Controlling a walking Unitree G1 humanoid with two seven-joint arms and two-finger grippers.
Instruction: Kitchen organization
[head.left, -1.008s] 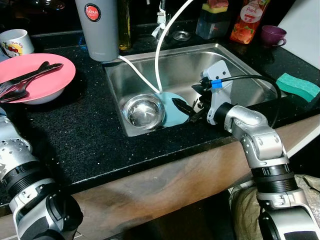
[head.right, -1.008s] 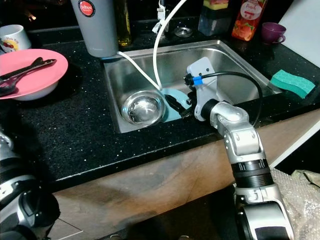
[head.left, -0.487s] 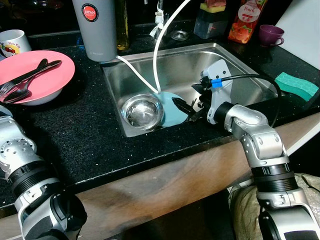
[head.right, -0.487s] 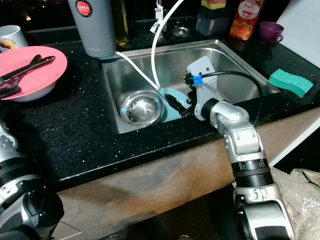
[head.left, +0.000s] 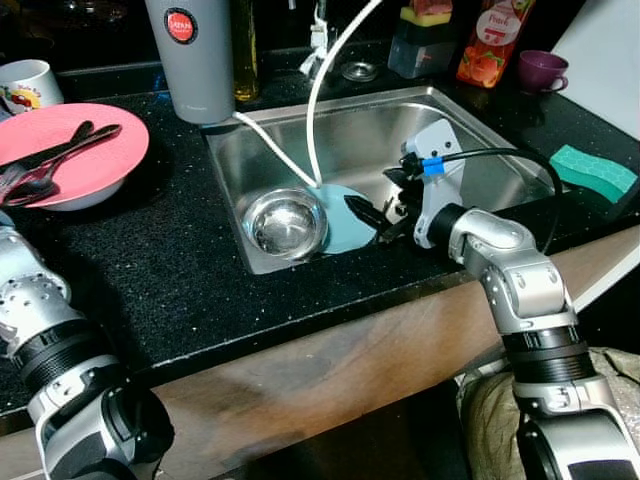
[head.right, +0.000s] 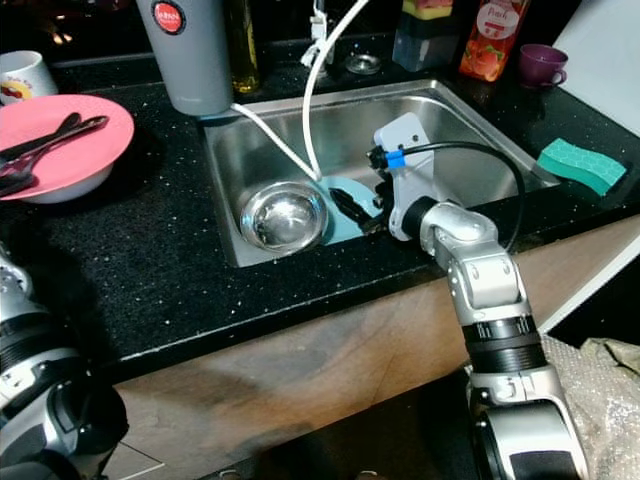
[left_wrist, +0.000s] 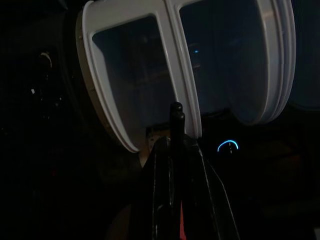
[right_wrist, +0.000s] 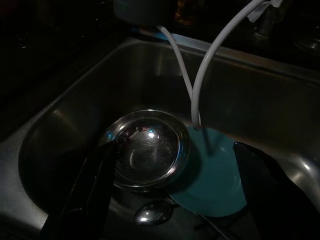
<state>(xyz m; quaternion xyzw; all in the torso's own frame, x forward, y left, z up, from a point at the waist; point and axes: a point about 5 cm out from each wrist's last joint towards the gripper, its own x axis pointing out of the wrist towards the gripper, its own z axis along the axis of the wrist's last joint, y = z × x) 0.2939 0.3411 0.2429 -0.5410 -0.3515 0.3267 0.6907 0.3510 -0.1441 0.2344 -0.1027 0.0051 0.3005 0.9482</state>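
Note:
A round steel bowl (head.left: 287, 221) sits at the front left of the steel sink (head.left: 345, 103). Beside it lies a teal plate (head.left: 338, 228), partly under the bowl's rim. My right gripper (head.left: 375, 218) is over the sink, above the plate's right edge, open, with nothing between its fingers. In the right wrist view the bowl (right_wrist: 150, 147) and plate (right_wrist: 215, 175) lie between the spread fingers (right_wrist: 95, 190), and a spoon (right_wrist: 152, 214) rests in front of them. My left arm is moving at the lower left; its gripper (left_wrist: 175, 112) is shut in the dark.
A white hose (head.left: 317, 110) curves down into the sink onto the plate. On the black counter stand a pink plate (head.left: 100, 160) with cutlery (head.left: 55, 155), a white mug (head.left: 28, 85), a grey tumbler (head.left: 190, 55), a juice bottle (head.left: 495, 40), a purple cup (head.left: 541, 70) and a green sponge (head.left: 593, 170).
The head view has shifted slightly. My right gripper stays where it was over the teal plate, still open.

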